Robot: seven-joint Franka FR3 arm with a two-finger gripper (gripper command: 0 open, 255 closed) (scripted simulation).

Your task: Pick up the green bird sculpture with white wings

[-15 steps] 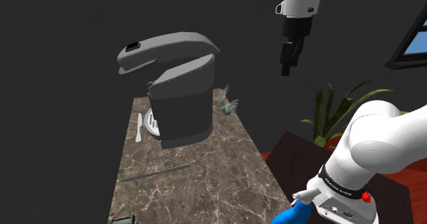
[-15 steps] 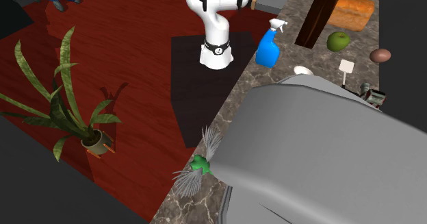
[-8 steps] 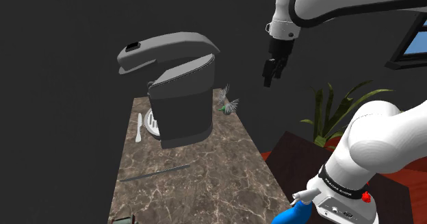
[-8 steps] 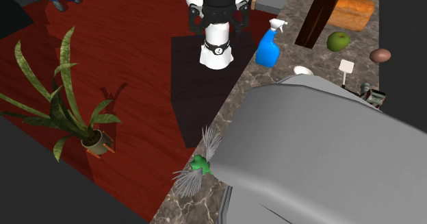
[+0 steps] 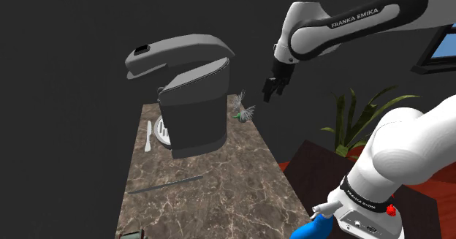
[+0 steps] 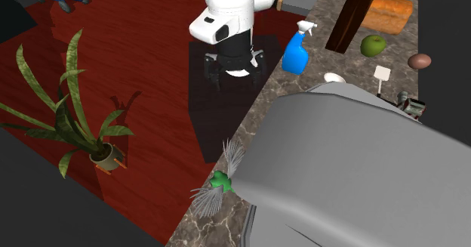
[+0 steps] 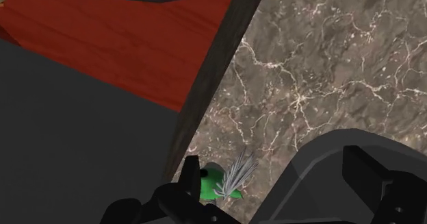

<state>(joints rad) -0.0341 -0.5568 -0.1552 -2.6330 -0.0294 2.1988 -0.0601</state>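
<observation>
L→R, shoulder view: white utensil (image 5: 148,135) and a plate (image 5: 164,131) on the marble table (image 5: 219,194), plate partly hidden behind the big grey appliance (image 5: 191,99). Bird sculpture (image 5: 243,110) sits just beside the appliance's right side, near the table's far right edge. Green body, pale spiky wings fanned out. Arm (image 5: 332,24) reaches over from the stand at lower right. Jaws hang in the air up and right of the bird, apart from it. Open or closed: open, from the wrist cam.

Wrist cam: bird (image 7: 217,185) ahead of the hand, squeezed between the table edge and the appliance (image 7: 342,181).

2nd ext view: bird (image 6: 220,181) at the table edge, touching or nearly touching the appliance (image 6: 355,170); can't tell which.

Step, imo: approach / pre-grasp, nothing picked yet.

Next move needs:
- descend toward the bird w/ jaws open
- line up to straddle the green body, not the thin wings
- come in from above or the floor side, since clearance on the appliance side looks tight

Risk: wings look flimsy. A glancing touch could nudge the bird off the edge.
</observation>
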